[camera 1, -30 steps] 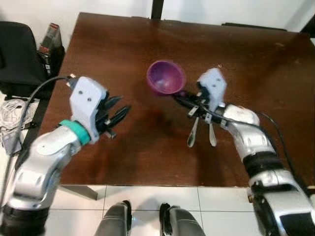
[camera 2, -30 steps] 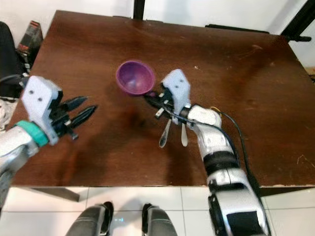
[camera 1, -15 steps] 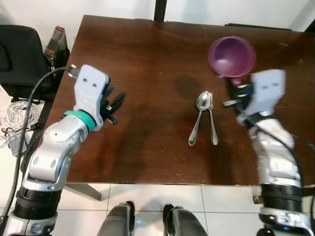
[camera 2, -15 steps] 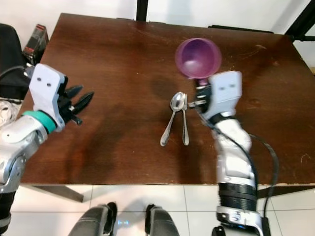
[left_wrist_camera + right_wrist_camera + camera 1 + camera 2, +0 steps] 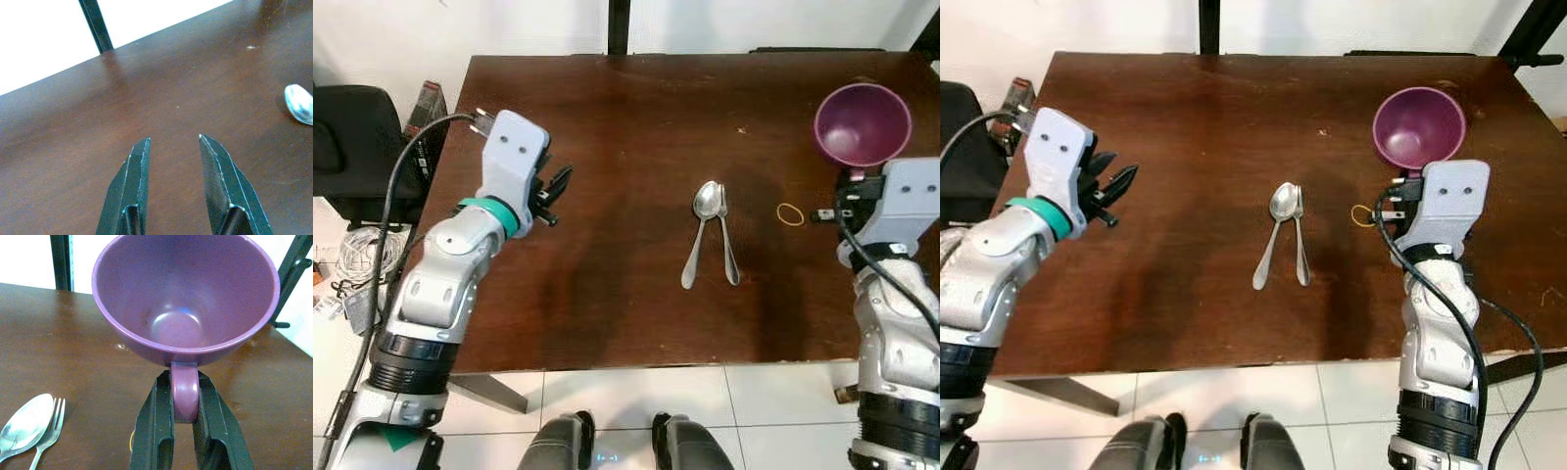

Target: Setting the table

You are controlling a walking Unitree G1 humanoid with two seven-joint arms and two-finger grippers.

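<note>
Dark brown wooden table (image 5: 636,127) takes up most of the head views, white tile floor (image 5: 626,401) along its near edge. Black chair (image 5: 352,147) sits off the table's left side w/ a bundle of white cables (image 5: 357,259) on the floor beside it.

Left arm (image 5: 440,294) reaches in over the table's left edge. Left gripper (image 5: 173,186) hovers above bare wood near that edge, fingers apart, nothing between them; well apart from the cutlery.

Right arm (image 5: 1435,333) comes up over the table's right side. Right gripper (image 5: 185,428) is clamped on the handle of a purple cup (image 5: 1418,127), one finger on each side of the handle. Cup is upright, mouth up, inside bare, held above the right part of the table toward the far edge; can't tell if its base touches the wood.

Mid-table: a metal spoon (image 5: 697,235) and a metal fork (image 5: 725,240) lie side by side, heads close together at the far end, handles spreading apart toward the near edge. Spoon is on the robot's left of the fork.

Small yellowish rubber band (image 5: 791,213) lies flat on the wood between the cutlery and the right gripper, near the gripper.
</note>
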